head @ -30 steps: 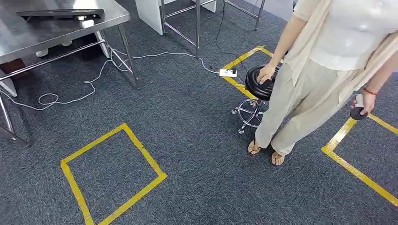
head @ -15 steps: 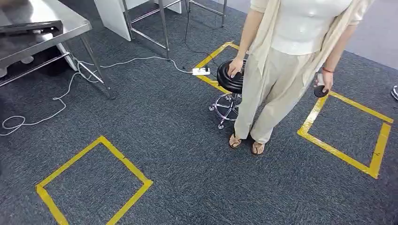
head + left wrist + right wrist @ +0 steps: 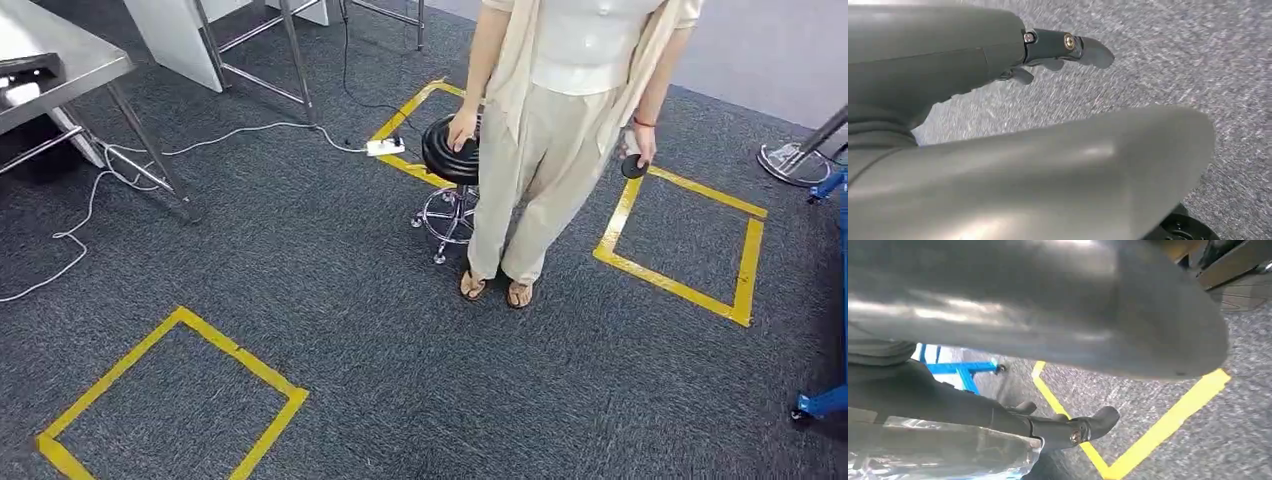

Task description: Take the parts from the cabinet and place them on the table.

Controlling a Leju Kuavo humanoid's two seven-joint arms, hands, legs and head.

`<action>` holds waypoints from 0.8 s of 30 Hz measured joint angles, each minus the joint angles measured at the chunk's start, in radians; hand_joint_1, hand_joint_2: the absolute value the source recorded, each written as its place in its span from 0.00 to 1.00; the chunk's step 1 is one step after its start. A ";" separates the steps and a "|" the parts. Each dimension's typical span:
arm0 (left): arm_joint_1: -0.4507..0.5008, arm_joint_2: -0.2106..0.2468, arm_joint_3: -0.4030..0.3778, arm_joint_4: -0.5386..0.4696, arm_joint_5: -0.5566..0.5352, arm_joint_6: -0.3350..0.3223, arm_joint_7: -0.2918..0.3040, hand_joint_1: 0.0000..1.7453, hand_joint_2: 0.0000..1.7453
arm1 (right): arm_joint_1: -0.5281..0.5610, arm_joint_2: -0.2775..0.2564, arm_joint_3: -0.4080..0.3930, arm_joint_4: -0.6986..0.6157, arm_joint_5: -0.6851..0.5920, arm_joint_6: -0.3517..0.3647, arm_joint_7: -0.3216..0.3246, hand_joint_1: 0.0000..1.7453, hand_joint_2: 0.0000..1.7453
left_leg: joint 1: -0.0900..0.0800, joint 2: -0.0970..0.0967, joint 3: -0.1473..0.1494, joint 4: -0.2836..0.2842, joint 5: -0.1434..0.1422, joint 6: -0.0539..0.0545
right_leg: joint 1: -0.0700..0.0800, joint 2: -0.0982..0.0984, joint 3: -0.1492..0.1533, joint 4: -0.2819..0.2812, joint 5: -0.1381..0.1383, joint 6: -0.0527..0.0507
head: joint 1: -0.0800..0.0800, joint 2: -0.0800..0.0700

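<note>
Grey carpet [image 3: 330,300] covers the floor, marked with yellow tape squares: one [image 3: 170,400] near the lower left, cut off by the frame's edge, another [image 3: 680,240] to the right behind a person [image 3: 560,110], and a third partly hidden by a black stool [image 3: 450,160]. The person stands mid-frame, head out of view, one hand resting on the stool's seat and the other holding a small dark round thing [image 3: 633,167] (too small to identify). A steel table [image 3: 60,65] juts in at the upper left, only its corner and legs visible, with a dark object on top that is cut off. A white cable [image 3: 200,135] runs across the carpet to a power strip [image 3: 385,146] beside the stool. A blue frame [image 3: 825,400] shows at the right edge, mostly cropped.

No cabinet or parts can be made out in these views.

In the left wrist view, the left hand [image 3: 998,100] hangs over blurred carpet; its thumb and dark fingers [image 3: 1058,45] are stretched out and apart, holding nothing. In the right wrist view, the right hand [image 3: 1013,365] hangs over carpet and tape likewise, fingers [image 3: 1083,427] extended and empty; a shiny, crinkled surface below it is hard to make out.
</note>
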 joint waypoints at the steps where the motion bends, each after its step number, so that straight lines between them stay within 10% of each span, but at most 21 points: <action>1: 0.000 0.000 -0.005 0.000 -0.001 -0.001 -0.002 0.00 0.00 | -0.002 -0.001 -0.001 0.000 -0.001 0.000 -0.002 0.00 0.00 | -0.003 0.008 0.005 0.000 -0.001 -0.003 | 0.001 -0.046 0.057 -0.097 0.023 -0.001 | 0.002 0.000; 2: 0.000 0.000 -0.009 0.000 -0.002 -0.002 -0.003 0.00 0.00 | -0.005 -0.001 -0.002 0.000 -0.002 0.002 -0.004 0.00 0.00 | -0.010 0.016 0.008 0.000 -0.005 -0.010 | 0.014 -0.074 0.055 -0.105 0.029 -0.016 | 0.000 0.000; 6: -0.005 -0.002 -0.014 0.000 -0.004 -0.003 -0.005 0.00 0.00 | -0.004 -0.002 -0.003 0.000 -0.006 0.006 -0.006 0.00 0.00 | -0.007 0.047 0.021 -0.004 -0.012 -0.033 | 0.017 -0.030 0.050 -0.115 0.041 -0.053 | -0.002 0.000; 7: -0.005 -0.002 -0.014 0.000 -0.004 -0.003 -0.005 0.00 0.00 | -0.004 -0.001 -0.003 0.000 -0.006 0.006 -0.006 0.00 0.00 | 0.000 0.012 0.016 0.011 -0.024 -0.041 | -0.008 -0.021 0.062 -0.119 0.047 -0.062 | -0.007 0.000; 9: -0.003 -0.002 -0.014 0.000 -0.004 -0.003 -0.006 0.00 0.00 | -0.005 -0.001 -0.003 0.000 -0.007 0.006 -0.006 0.00 0.00 | 0.001 -0.056 -0.026 0.115 -0.102 -0.042 | -0.002 -0.005 0.059 -0.119 0.054 -0.081 | -0.011 0.000; 12: 0.002 -0.002 -0.014 0.001 -0.005 -0.003 -0.005 0.00 0.00 | -0.003 0.000 -0.003 0.000 -0.007 0.007 -0.007 0.00 0.00 | 0.003 -0.074 -0.119 0.303 -0.169 -0.047 | 0.003 0.033 0.056 -0.118 0.054 -0.081 | -0.014 0.000; 15: 0.002 -0.001 -0.016 0.001 -0.008 -0.003 -0.001 0.00 0.00 | 0.000 0.000 -0.004 0.000 -0.010 0.008 -0.009 0.00 0.00 | 0.016 -0.081 -0.061 0.159 -0.056 -0.050 | 0.002 0.074 0.059 -0.110 0.053 -0.079 | -0.013 0.000; 17: 0.003 -0.001 -0.017 0.002 -0.010 -0.003 0.001 0.00 0.00 | -0.001 0.000 -0.005 0.000 -0.013 0.008 -0.009 0.00 0.00 | 0.029 -0.166 -0.010 0.037 -0.017 -0.053 | 0.005 0.096 0.049 -0.096 0.048 -0.069 | -0.015 0.000; 21: 0.000 0.000 -0.024 0.002 -0.021 -0.009 0.002 0.00 0.00 | 0.002 0.002 -0.014 0.000 -0.016 0.008 -0.009 0.00 0.00 | 0.009 -0.129 -0.011 0.026 -0.010 -0.026 | 0.007 0.135 0.017 -0.098 0.058 -0.037 | -0.014 0.000; 24: 0.000 0.001 -0.031 0.002 -0.023 -0.012 -0.002 0.00 0.00 | 0.000 0.004 -0.019 0.000 -0.016 0.007 -0.010 0.00 0.00 | 0.011 -0.090 -0.012 0.014 0.001 0.002 | 0.008 0.040 -0.032 0.003 0.001 -0.044 | -0.005 0.000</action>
